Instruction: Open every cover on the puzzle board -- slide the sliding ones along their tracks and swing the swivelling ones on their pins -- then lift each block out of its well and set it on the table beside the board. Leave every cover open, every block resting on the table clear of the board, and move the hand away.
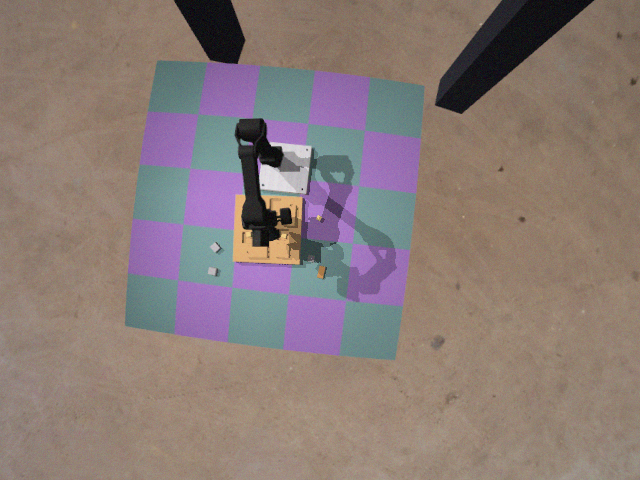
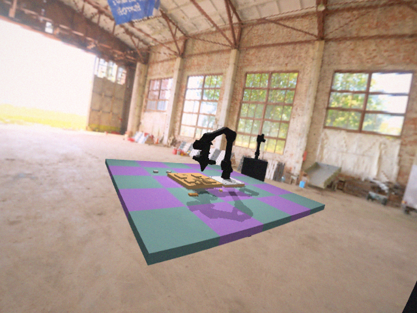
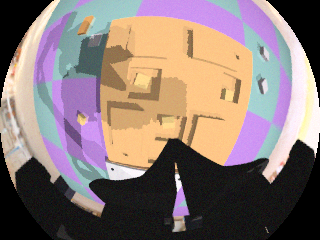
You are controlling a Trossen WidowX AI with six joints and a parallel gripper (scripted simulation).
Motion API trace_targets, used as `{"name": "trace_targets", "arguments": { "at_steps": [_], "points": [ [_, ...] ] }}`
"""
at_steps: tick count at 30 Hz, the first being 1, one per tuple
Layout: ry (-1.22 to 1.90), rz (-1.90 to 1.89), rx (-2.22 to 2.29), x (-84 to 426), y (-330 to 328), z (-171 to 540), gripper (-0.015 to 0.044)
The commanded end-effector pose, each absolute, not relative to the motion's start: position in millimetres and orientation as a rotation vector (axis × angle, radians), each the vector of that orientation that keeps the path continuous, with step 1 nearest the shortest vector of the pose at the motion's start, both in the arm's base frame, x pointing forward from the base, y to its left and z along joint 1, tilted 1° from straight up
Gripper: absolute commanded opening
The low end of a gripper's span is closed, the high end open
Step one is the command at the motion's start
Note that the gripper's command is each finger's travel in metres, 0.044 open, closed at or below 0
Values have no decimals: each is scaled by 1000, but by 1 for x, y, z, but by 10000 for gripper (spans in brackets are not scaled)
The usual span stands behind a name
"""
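The orange-tan puzzle board (image 1: pixel 238 257) (image 3: pixel 150 26) lies flat on the table. Its covers are the same colour and hard to tell apart from it. Three wells stand uncovered, each with a yellow block inside: one block (image 3: pixel 142 80) toward the left of the wrist view, one (image 3: pixel 229 94) at right, one (image 3: pixel 168 121) nearest the fingers. Another yellow block (image 1: pixel 319 218) (image 3: pixel 82 118) lies on the table beside the board. My gripper (image 2: pixel 202 169) (image 3: pixel 172 142) is shut and empty, raised above the board. The arm hides part of the board in the top view.
An orange block (image 1: pixel 321 271) (image 2: pixel 193 194) (image 3: pixel 86 25) and a grey block (image 1: pixel 311 258) (image 3: pixel 95 40) lie off one side of the board. Two grey blocks (image 1: pixel 215 246) (image 1: pixel 212 271) (image 3: pixel 263 86) (image 3: pixel 264 53) lie off the opposite side. A white plate (image 1: pixel 301 178) adjoins the board.
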State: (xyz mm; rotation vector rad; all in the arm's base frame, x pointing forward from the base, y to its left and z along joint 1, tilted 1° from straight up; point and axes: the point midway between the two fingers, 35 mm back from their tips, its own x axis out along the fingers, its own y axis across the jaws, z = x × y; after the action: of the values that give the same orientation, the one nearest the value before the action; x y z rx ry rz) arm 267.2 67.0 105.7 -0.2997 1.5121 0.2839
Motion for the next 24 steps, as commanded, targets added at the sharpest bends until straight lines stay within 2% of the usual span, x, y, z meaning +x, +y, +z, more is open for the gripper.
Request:
{"name": "trace_targets", "arguments": {
  "at_steps": [1, 24],
  "points": [
    [1503, 329, -339, 266, 65, 106, 0],
    [1503, 329, -339, 267, 65, 53, 0]
  ]
}}
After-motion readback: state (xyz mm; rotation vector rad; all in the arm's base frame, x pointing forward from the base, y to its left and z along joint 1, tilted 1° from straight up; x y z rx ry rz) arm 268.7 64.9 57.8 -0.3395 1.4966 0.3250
